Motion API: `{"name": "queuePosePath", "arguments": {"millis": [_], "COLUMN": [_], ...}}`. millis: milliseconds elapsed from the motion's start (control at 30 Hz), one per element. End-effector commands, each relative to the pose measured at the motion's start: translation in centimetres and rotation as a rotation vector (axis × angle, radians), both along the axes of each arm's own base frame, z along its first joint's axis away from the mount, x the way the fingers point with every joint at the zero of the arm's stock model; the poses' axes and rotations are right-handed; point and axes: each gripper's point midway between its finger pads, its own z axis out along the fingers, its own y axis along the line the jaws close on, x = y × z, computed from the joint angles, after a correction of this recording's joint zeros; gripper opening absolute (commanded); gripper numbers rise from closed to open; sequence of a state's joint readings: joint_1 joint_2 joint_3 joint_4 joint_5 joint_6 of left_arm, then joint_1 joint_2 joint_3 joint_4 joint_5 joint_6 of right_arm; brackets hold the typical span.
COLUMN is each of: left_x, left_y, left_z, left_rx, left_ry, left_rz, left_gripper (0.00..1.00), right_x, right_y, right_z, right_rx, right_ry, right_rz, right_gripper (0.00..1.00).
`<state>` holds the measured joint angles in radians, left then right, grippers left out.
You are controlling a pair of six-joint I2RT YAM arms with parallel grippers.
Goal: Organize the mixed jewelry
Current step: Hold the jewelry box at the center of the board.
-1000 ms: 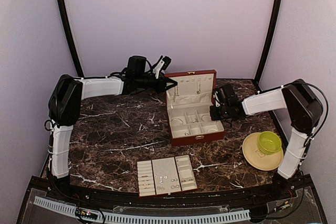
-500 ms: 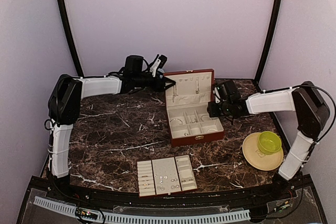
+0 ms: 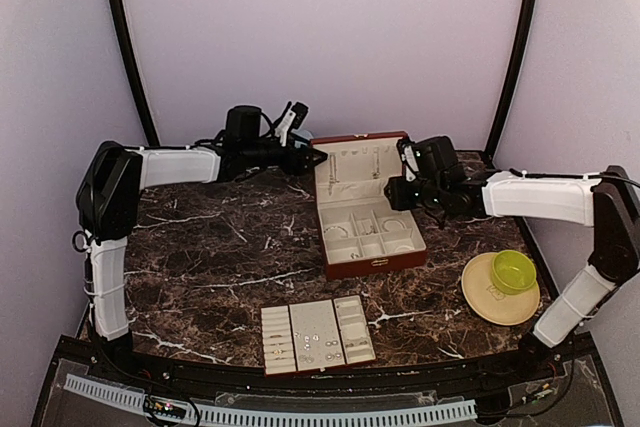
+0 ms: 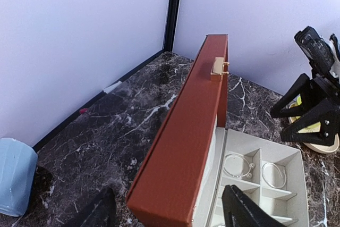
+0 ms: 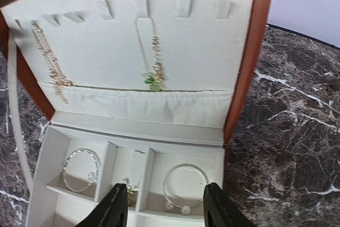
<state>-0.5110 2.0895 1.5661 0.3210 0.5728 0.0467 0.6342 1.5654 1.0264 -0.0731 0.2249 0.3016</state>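
The red-brown box (image 3: pixel 372 259) stands open mid-table with its cream-lined lid (image 3: pixel 362 165) upright. Its slots hold silvery bracelets (image 5: pixel 184 186), a small piece (image 5: pixel 129 188) and, on the lid, hanging necklaces (image 5: pixel 152 51). The tiny mixed jewelry (image 3: pixel 316 339) lies on the cream-lined tray (image 3: pixel 349 313) at the front. My left gripper (image 3: pixel 318 157) is open at the lid's left top corner; in the left wrist view (image 4: pixel 170 213) its fingers straddle the lid's edge (image 4: pixel 186 131). My right gripper (image 3: pixel 396 193) is open and empty above the box's right slots, as the right wrist view (image 5: pixel 164 208) shows.
A tan plate (image 3: pixel 484 299) with a green bowl (image 3: pixel 513 270) sits at the right. Lilac walls and black posts close the back and sides. A pale blue object (image 4: pixel 13 176) shows at the lower left of the left wrist view.
My right arm has stretched out and its gripper has moved left and farther back over the box. My left gripper has drawn slightly left along the lid's top.
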Motion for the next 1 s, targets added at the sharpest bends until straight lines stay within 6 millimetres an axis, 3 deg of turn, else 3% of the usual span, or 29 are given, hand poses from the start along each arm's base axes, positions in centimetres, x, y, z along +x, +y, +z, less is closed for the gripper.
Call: {"name": "queuePosePath", "arguments": {"millis": [0,67,433,600,967], "left_x": [-0.7,-0.6,-0.8,-0.9,-1.3], "left_y": [1.0,1.2,0.9,0.9,0.8], "left_z": [4.3,4.1,3.7,3.2,2.6], "left_rx": [-0.051,-0.051,-0.071,-0.065,-0.067], "left_ry": [-0.075,-0.079,-0.081,-0.078,-0.072], "left_rz": [-0.008,-0.006,-0.051,-0.059,-0.076], "left_gripper": [0.67,0.63,0.43,0.39,0.33], "right_x": [0.1,0.5,2.5,3.6,5.5], "right_y": [3.9,5.6,12.6,13.9,15.6], "right_z": [2.3,2.6,-0.6,-2.2,-2.5], "right_rx": [0.076,0.099,0.191,0.212,0.261], "right_ry": [-0.059,-0.079,-0.034,-0.015,-0.028], "right_rz": [0.063,0.084,0.162,0.137,0.112], "right_gripper": [0.49,0.49,0.36,0.31,0.27]}}
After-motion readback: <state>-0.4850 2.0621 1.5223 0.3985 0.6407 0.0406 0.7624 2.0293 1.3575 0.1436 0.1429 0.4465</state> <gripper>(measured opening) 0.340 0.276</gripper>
